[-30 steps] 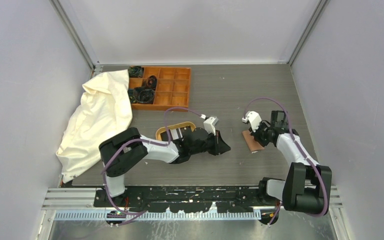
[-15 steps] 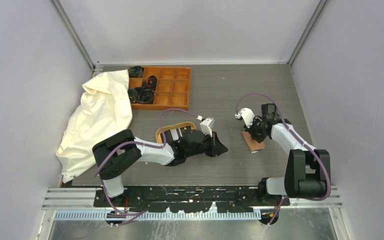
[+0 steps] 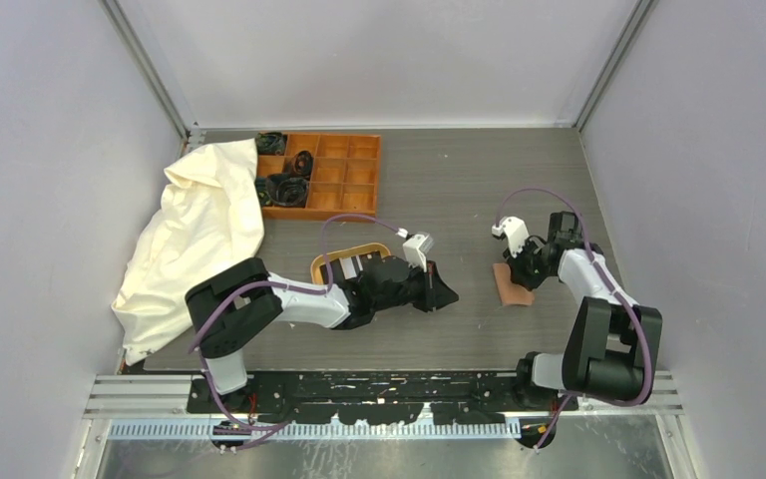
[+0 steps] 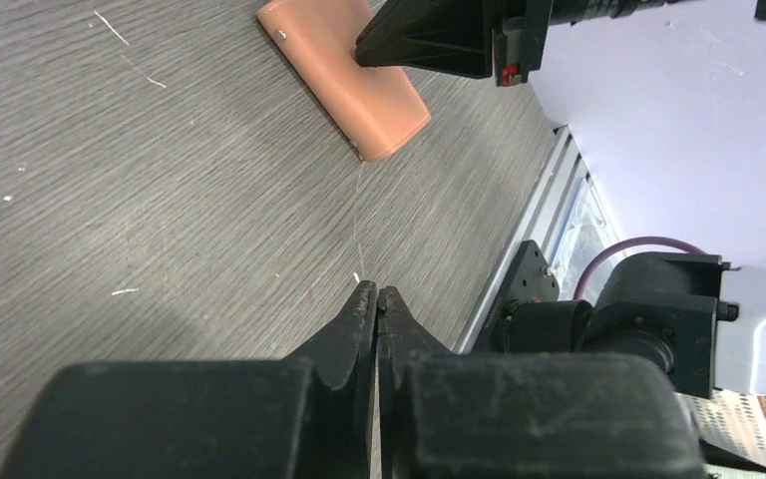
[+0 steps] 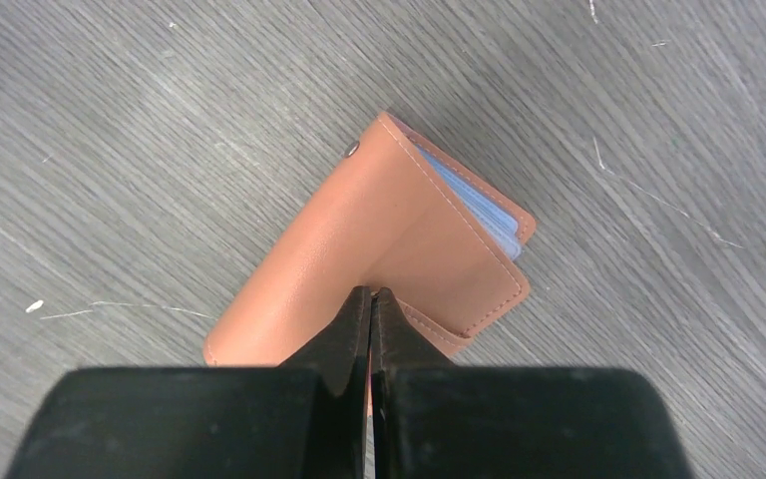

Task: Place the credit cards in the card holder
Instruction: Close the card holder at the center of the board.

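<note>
- Top external view: one grey wood-grain counter (image 3: 439,190), pale walls (image 3: 50,150) on three sides, metal rails (image 3: 140,394) along its near edge.
- One crumpled cream cloth (image 3: 194,235) lies at the left, touching the left edge of one orange compartment box (image 3: 329,213) with dark items in its left cells.
- One oval wooden tray (image 3: 359,247) sits half hidden behind the left arm (image 3: 299,299).
- One card holder (image 3: 512,284) lies flat on the counter, right of centre.
- Only the right wrist view shows the holder's pale blue plastic sleeves (image 5: 479,205), their edges peeking out at its open end.
- There the right pincer (image 5: 370,296) has its jaws pressed together, empty, tips over the holder's cover.
- In the left wrist view the left pincer (image 4: 376,294) is likewise closed and empty, over bare counter near the holder.
</note>
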Controlling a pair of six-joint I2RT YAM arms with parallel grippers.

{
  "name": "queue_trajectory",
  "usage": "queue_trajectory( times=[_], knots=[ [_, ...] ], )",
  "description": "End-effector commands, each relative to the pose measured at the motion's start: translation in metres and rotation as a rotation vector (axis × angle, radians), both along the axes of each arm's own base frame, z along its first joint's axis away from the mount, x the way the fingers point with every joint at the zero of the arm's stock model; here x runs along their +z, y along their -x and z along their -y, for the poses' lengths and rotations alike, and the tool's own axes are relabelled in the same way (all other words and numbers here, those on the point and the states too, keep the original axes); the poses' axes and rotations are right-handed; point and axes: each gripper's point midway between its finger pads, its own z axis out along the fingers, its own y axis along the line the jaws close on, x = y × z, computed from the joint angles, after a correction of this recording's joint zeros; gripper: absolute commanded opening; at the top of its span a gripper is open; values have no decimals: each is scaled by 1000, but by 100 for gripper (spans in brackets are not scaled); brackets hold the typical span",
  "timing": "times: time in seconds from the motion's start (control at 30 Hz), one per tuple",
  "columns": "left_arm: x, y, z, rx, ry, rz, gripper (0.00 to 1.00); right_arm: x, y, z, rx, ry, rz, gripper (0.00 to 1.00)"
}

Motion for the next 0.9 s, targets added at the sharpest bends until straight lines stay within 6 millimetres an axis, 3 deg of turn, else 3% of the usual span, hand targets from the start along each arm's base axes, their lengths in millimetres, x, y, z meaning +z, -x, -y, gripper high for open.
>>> queue_trajectory(
  times=[0.0, 0.27, 0.5, 0.7, 0.87],
  knots=[
    [21, -3, 14, -40, 39, 89, 2, -11, 60, -17, 13, -114, -278, 1],
    [27, -17, -4, -41, -24, 264, 7, 37, 14, -41, 137, -267, -230, 0],
    [29, -36, -36, -51, -13, 383, 10, 47, -22, -87, 251, -235, -169, 1],
    [28, -51, -66, -48, -43, 503, 12, 70, -73, -134, 401, -223, -45, 1],
    [18, -55, -76, -102, -78, 594, 12, 78, -98, -159, 412, -284, -28, 0]
  ],
)
